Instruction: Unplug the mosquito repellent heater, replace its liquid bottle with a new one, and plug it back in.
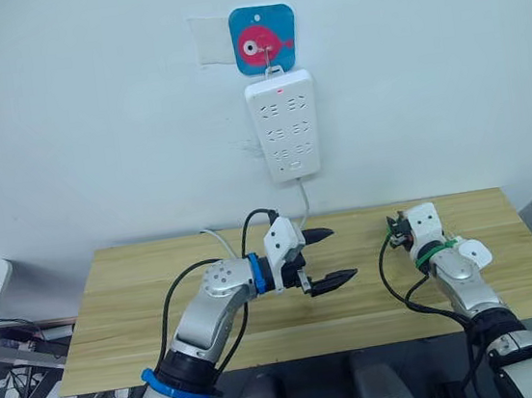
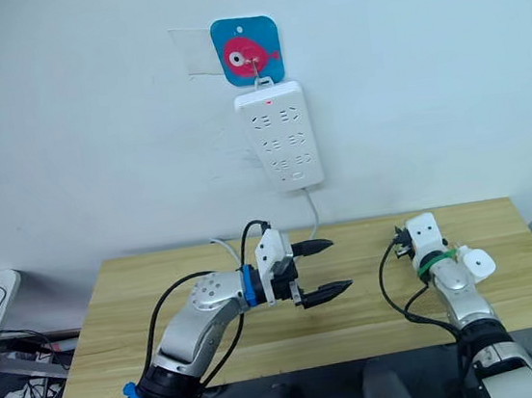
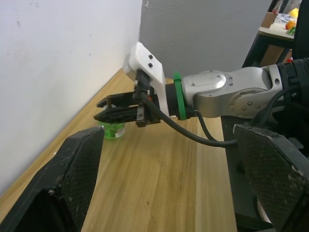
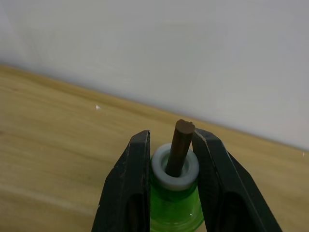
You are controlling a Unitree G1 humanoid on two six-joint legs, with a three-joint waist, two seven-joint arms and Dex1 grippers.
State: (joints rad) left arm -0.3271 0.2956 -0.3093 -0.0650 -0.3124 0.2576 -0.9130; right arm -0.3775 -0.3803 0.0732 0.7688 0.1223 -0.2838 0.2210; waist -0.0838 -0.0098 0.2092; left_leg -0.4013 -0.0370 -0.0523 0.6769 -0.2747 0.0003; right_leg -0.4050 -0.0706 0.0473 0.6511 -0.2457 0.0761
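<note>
A green liquid bottle point(image 4: 175, 205) with a white collar and a brown wick stands upright between the fingers of my right gripper point(image 4: 169, 137), which is opening around its neck. In the left wrist view the bottle point(image 3: 115, 130) seems to rest on the wooden table point(image 1: 143, 301) close to the wall, in the left half of the picture. My left gripper point(image 1: 344, 253) hovers open and empty over the table's middle, pointing toward the right arm. The mosquito repellent heater lies on the table just right of the right arm's wrist.
A white power strip point(image 1: 283, 126) with a red light hangs on the wall above the table from a blue fish hook point(image 1: 263, 39); its cord runs down onto the table. Cables and boxes lie on the floor at the left.
</note>
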